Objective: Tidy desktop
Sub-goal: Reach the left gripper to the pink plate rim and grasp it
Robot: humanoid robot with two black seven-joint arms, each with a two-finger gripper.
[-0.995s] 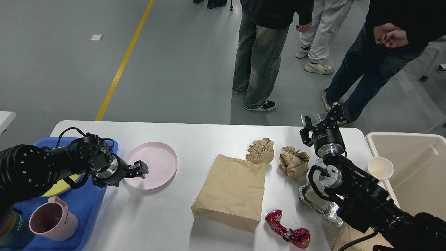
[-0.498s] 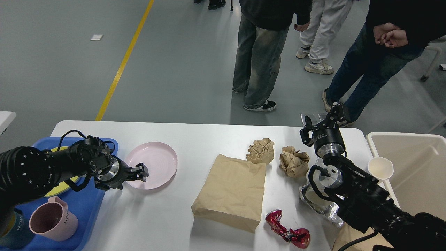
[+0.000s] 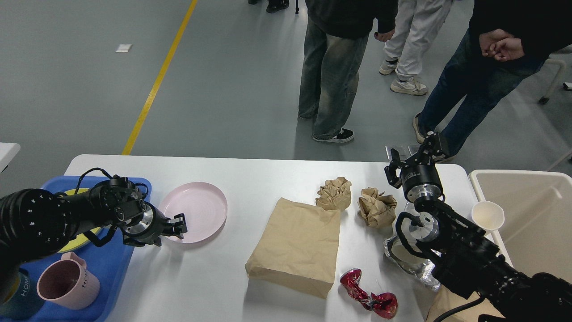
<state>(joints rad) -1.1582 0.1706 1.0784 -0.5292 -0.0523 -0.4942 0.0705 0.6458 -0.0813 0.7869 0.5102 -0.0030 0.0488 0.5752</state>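
Observation:
The white desktop (image 3: pixel 250 172) carries a pink plate (image 3: pixel 201 205), a flat brown paper bag (image 3: pixel 295 246), two crumpled paper balls (image 3: pixel 334 193) (image 3: pixel 376 206), a crushed red wrapper (image 3: pixel 368 300) and foil (image 3: pixel 413 266). My left gripper (image 3: pixel 180 225) hovers low over the plate's near-left rim, open by a small gap with the rim between its fingers. My right gripper (image 3: pixel 414 152) stands wide open and empty above the table's far right edge, beyond the right paper ball.
A blue tray (image 3: pixel 114 264) at the left holds a pink mug (image 3: pixel 67 284) and a yellow plate (image 3: pixel 73 241). A paper cup (image 3: pixel 488 215) sits by the beige bin (image 3: pixel 536 210) at the right. People stand beyond the table's far edge.
My left gripper has drifted a little left and toward me, down to the plate's near-left rim. The right arm has not moved.

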